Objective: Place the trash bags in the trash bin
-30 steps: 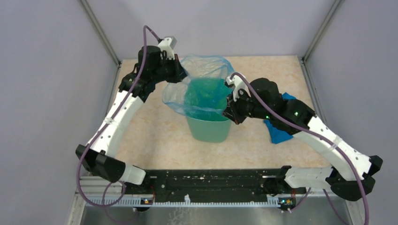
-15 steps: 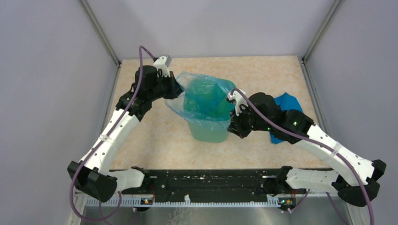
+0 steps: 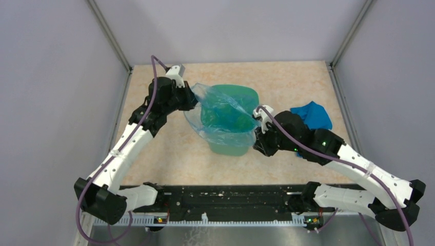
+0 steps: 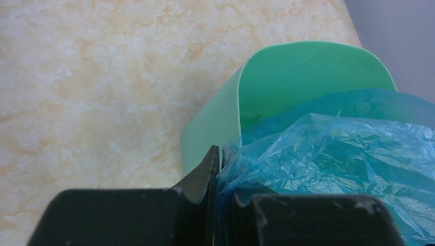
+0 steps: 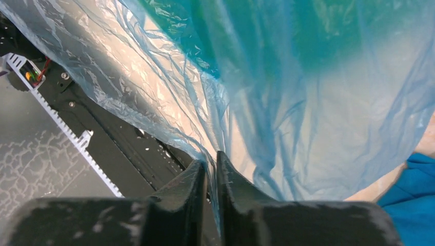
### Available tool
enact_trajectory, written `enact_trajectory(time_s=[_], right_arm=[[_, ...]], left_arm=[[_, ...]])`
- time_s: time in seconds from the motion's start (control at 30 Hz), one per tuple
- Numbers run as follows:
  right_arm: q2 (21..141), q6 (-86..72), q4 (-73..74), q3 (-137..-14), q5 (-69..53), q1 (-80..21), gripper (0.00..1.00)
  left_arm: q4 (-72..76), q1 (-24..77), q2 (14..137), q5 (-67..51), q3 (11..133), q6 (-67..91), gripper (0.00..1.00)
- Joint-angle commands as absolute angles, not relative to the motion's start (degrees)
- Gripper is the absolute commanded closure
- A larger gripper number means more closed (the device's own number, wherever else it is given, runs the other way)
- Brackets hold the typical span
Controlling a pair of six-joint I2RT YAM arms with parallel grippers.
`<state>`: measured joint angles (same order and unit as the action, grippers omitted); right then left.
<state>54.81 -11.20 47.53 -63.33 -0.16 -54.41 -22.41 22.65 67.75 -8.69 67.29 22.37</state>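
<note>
The mint-green trash bin (image 3: 242,94) stands upright mid-table. The translucent light blue trash bag (image 3: 221,115) hangs into its mouth, and its rim is draped over the bin's near and left edges. My left gripper (image 3: 194,97) is shut on the bag's rim at the bin's left edge; the left wrist view shows the film (image 4: 328,154) pinched beside the bin wall (image 4: 215,123). My right gripper (image 3: 258,137) is shut on the bag's rim at the bin's near right corner; the right wrist view shows the film (image 5: 287,97) stretched upward from the jaws.
A crumpled dark blue bundle (image 3: 311,115) lies on the table right of the bin, behind my right arm; its edge shows in the right wrist view (image 5: 410,189). The black base rail (image 3: 231,197) runs along the near edge. Grey walls enclose the table.
Both grippers have come down and toward the near side with the bag's rim. The bag's mouth has dropped from above the bin onto its edges, uncovering the far rim.
</note>
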Motion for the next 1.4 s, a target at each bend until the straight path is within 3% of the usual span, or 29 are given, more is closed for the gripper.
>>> enact_trajectory(time_s=[0.0, 0.13, 0.3, 0.43, 0.8, 1.37], right_arm=[[52.12, -11.69, 44.81, -63.00, 2.34, -55.33, 0.80], [51.48, -12.06, 45.63, -64.11, 2.37, -55.27, 0.56], [51.36, -12.13, 47.80, -67.11, 2.04, -55.28, 0.40], [51.33, -12.04, 49.81, -69.70, 2.59, -55.26, 0.31], [55.50, -14.95, 53.79, -81.79, 7.70, -55.28, 0.27], [73.61, -7.42, 49.63, -102.71, 24.83, -55.10, 0.29]], left_arm=[[-18.09, 22.69, 67.47, -8.99, 67.69, 22.05, 0.87], [-18.08, 22.72, 67.31, -9.54, 68.09, 21.64, 0.76], [-18.66, 22.72, 66.11, -8.41, 69.19, 20.76, 0.57], [-19.20, 22.72, 65.14, -8.06, 69.84, 20.26, 0.49], [-19.85, 22.74, 63.34, -11.10, 71.57, 19.04, 0.38], [-18.63, 22.75, 62.62, -12.89, 73.58, 16.69, 0.35]])
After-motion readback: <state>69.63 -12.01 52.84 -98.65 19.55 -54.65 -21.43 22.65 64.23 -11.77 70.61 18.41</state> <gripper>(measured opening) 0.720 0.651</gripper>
